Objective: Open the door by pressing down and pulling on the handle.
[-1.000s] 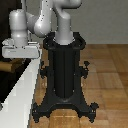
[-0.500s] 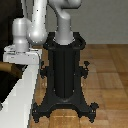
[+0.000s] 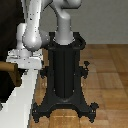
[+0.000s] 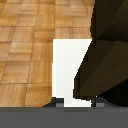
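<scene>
The door point(image 3: 7, 30) is a dark panel at the exterior view's left edge, standing over a white tabletop point(image 3: 21, 102). The handle point(image 3: 7, 67) is a tan bar sticking out from the door, ending in a darker brown piece just below my gripper point(image 3: 20, 64). The grey-white gripper hand sits right above the handle's outer end, and I cannot see whether its fingers are open or shut. In the wrist view the door point(image 4: 112, 30) and a brown handle part point(image 4: 102, 70) fill one side, beside the white tabletop point(image 4: 65, 70).
The black ribbed robot pedestal point(image 3: 65, 70) stands on a wide black base point(image 3: 65, 107) on the wooden floor point(image 3: 110, 70), close beside the white tabletop. Wooden floor point(image 4: 25, 45) also shows in the wrist view.
The gripper has come down towards the handle over the last second, by about the same amount in each half. The handle has moved: its brown end piece now reaches lower.
</scene>
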Robot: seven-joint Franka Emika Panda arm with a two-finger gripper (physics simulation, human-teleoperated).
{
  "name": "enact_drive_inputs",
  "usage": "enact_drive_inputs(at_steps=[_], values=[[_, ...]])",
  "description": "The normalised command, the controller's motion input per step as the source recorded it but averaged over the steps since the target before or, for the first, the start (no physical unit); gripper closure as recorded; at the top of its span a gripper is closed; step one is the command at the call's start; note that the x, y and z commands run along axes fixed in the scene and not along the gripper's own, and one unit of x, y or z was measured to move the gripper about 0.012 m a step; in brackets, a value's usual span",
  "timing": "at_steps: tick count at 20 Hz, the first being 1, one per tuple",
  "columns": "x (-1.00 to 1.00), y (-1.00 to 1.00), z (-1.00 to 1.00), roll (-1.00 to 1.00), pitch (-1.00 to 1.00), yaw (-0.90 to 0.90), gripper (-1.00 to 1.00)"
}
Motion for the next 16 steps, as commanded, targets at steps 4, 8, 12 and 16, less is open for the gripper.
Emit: enact_drive_inputs(at_steps=[4,8,12,16], values=[[0.00,0.75,0.00,0.00,0.00,0.00,1.00],[0.00,1.00,0.00,0.00,0.00,0.00,1.00],[0.00,1.00,0.00,0.00,0.00,0.00,1.00],[0.00,1.00,0.00,0.00,0.00,0.00,1.00]])
